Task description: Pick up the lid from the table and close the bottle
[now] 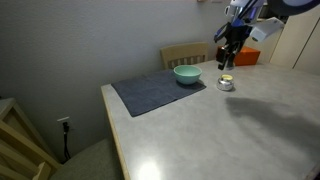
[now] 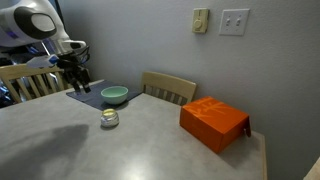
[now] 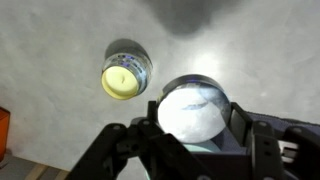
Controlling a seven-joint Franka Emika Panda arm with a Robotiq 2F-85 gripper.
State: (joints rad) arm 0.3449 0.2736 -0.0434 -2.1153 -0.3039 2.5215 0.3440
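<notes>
My gripper [image 3: 192,125] is shut on the lid [image 3: 192,108], a round shiny silver cap held between the two fingers. The bottle [image 3: 127,72], a squat shiny silver jar with pale yellow inside, stands open on the table, above and to the left of the held lid in the wrist view. In both exterior views the gripper [image 1: 228,55] [image 2: 78,80] hangs above the table, a little above and beside the bottle [image 1: 226,83] [image 2: 109,118]. The lid is too small to make out in the exterior views.
A teal bowl [image 1: 187,74] [image 2: 114,95] sits on a grey mat [image 1: 150,95] close to the bottle. An orange box [image 2: 214,123] stands farther along the table. A wooden chair [image 2: 168,88] stands behind the table's far edge.
</notes>
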